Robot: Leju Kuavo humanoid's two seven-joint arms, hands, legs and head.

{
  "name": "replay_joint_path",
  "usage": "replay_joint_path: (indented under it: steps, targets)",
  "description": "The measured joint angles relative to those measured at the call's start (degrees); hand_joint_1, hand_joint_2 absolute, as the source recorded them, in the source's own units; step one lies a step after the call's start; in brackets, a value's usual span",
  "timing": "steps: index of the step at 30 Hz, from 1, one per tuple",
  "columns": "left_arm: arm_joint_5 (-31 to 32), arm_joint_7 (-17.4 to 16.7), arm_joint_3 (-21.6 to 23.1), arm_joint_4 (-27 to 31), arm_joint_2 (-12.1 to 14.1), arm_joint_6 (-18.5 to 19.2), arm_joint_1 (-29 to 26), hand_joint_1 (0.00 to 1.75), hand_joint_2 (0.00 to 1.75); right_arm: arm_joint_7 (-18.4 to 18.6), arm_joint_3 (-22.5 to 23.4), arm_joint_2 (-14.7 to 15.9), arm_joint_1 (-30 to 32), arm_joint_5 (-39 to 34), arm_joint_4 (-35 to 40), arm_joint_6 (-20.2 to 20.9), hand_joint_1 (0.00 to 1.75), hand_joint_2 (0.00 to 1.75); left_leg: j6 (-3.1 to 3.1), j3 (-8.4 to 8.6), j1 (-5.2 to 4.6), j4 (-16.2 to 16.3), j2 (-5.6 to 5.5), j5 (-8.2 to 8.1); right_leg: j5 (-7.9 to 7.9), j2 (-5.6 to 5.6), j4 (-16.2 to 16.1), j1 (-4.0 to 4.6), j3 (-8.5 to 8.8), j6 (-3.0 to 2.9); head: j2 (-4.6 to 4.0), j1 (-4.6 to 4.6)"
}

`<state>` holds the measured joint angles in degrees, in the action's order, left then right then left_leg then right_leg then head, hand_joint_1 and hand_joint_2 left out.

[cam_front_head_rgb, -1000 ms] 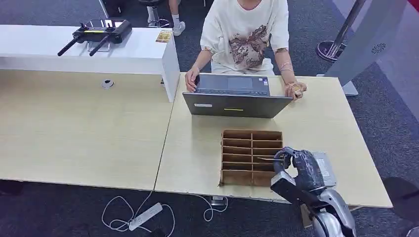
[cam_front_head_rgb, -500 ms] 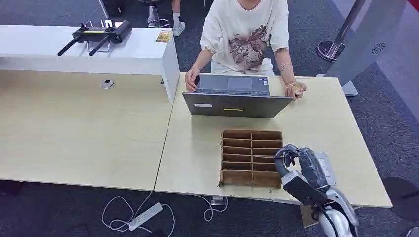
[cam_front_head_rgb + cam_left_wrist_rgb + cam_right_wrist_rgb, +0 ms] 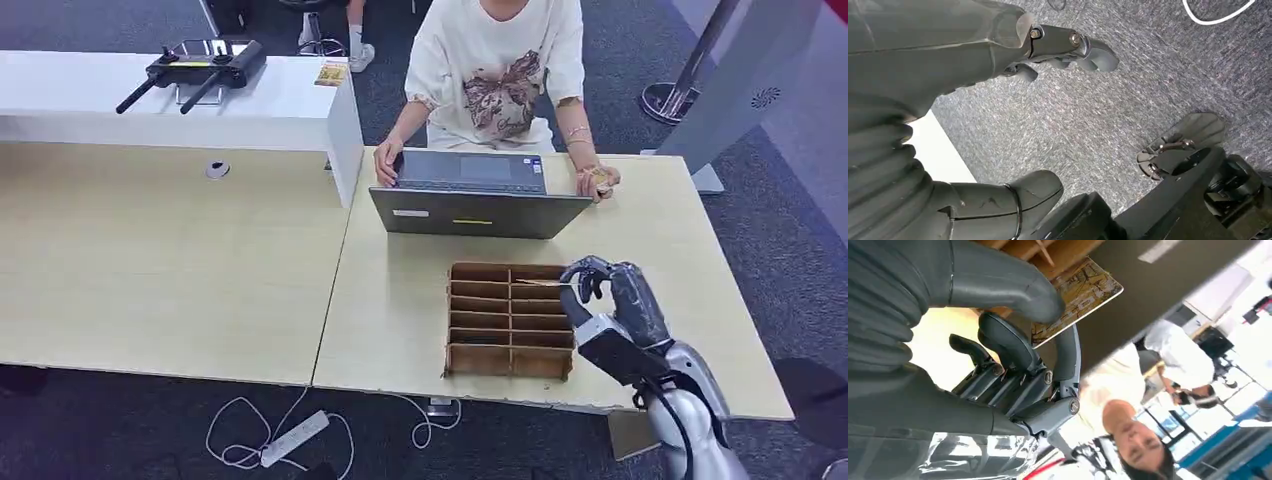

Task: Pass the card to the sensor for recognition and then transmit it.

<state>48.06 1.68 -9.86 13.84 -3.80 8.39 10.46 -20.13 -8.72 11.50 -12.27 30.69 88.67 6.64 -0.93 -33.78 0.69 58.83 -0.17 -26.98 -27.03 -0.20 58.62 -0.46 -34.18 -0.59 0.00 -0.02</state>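
Card (image 3: 1079, 295) — pinched between thumb and fingers of the right hand (image 3: 608, 290) above the cardboard divider tray (image 3: 508, 320); left hand (image 3: 998, 100) empty, fingers apart.

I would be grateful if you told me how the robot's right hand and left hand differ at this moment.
The right hand is raised over the table beside the cardboard divider box; the left hand hangs over grey carpet. The right hand pinches a card between thumb and finger; the left hand holds nothing, its fingers apart. Both are grey, with ribbed wrist covers.
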Motion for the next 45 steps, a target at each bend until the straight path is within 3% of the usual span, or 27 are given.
replay_joint_path:
  steps: [1,11,27,45]
  targets:
    - [0.1,0.0,-0.4,0.1,0.0,0.1,0.1,0.0,1.75,-0.1,-1.5,0.0,-4.4,-0.1,-0.7,0.5,1.75,1.75,0.0,0.0,0.0,0.0,0.02,0.01,0.0,0.0,0.0,0.0,0.01,0.0,0.0,0.0]
    - [0.7,0.0,-1.3,0.1,-0.3,0.1,0.2,0.0,1.75,0.5,-5.6,-0.3,-14.5,-0.2,-3.4,0.7,1.75,1.75,0.0,-0.01,0.0,0.0,0.02,0.02,0.01,0.0,0.0,0.0,0.01,0.0,0.0,0.02]
    - [3.1,-0.5,-1.6,0.2,-0.8,1.2,1.2,0.0,1.75,4.2,-9.2,-3.8,-28.9,1.4,-14.6,-1.7,1.75,1.75,-0.04,-0.02,0.0,0.0,-0.03,0.06,0.03,-0.02,0.0,0.0,0.01,-0.01,0.0,0.02]
    - [4.3,-1.2,-1.6,0.6,-1.4,2.4,2.1,0.0,1.75,10.6,-12.1,-11.4,-48.9,4.8,-41.2,-2.5,1.75,1.75,-0.09,-0.01,0.02,0.0,-0.04,0.13,0.08,-0.01,0.1,0.01,-0.02,-0.02,0.0,0.02]
